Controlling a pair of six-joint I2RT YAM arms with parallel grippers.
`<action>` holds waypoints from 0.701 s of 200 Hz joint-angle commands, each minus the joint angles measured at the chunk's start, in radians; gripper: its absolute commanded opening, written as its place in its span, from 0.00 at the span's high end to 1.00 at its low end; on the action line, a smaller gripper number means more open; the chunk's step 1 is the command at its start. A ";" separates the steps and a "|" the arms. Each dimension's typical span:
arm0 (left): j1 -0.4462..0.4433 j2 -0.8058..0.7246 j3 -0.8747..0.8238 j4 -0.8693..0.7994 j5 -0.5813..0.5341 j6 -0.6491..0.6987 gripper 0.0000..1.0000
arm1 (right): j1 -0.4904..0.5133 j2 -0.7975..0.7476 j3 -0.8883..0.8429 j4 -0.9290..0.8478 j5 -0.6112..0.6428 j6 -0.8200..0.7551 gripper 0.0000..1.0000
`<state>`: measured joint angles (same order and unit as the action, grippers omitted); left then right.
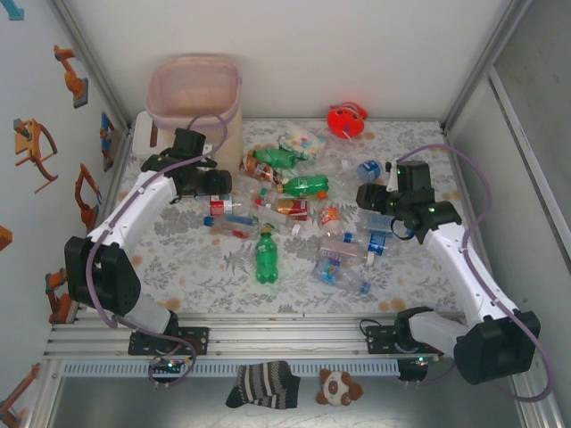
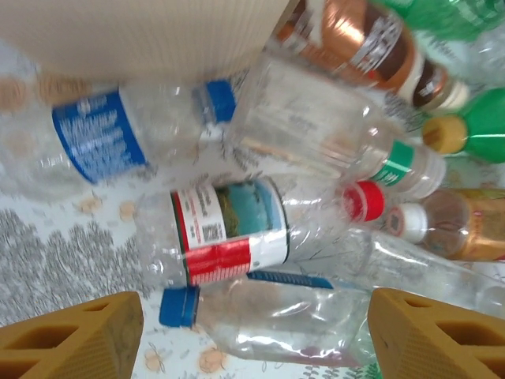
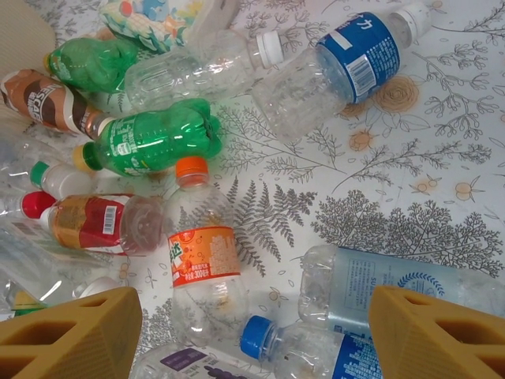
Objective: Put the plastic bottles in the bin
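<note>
Pink bin (image 1: pixel 194 62) at counter's (image 1: pixel 178 259) 11 o'clock in top view. Plastic bottles (image 1: pixel 303 186) heaped mid-counter. Left claw (image 1: pixel 217 183) at heap's 9 o'clock, right claw (image 1: pixel 368 196) at 3; both spread wide, holding nothing.

Left wrist: blue-capped clear bottle (image 2: pixel 276 320) at 6 o'clock between fingers (image 2: pixel 71 335), touching red-labelled neighbour (image 2: pixel 229 233). We fear pinching two, or slick crushed wall squirting out.

Right wrist: orange-labelled bottle (image 3: pixel 203 257) beside blue-cap bottle (image 3: pixel 300 347). Off-centre closing may roll one away. We judge tall bin rim could snag carried bottle.
</note>
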<state>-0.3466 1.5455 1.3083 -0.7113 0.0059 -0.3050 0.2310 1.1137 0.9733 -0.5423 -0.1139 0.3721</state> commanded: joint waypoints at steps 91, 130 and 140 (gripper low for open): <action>-0.074 -0.019 -0.205 -0.007 -0.114 -1.149 0.27 | 0.027 -0.041 -0.018 -0.013 0.020 0.037 0.25; -0.101 0.026 -0.200 -0.002 -0.061 -1.239 0.27 | 0.028 -0.039 -0.012 -0.019 0.023 0.031 0.25; -0.110 0.041 -0.193 -0.001 -0.054 -1.248 0.27 | 0.027 -0.038 -0.012 -0.019 0.023 0.030 0.25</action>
<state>-0.4393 1.5551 1.1034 -0.6933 -0.0853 -1.4349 0.2504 1.0935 0.9680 -0.5461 -0.1104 0.3943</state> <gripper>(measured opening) 0.729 0.749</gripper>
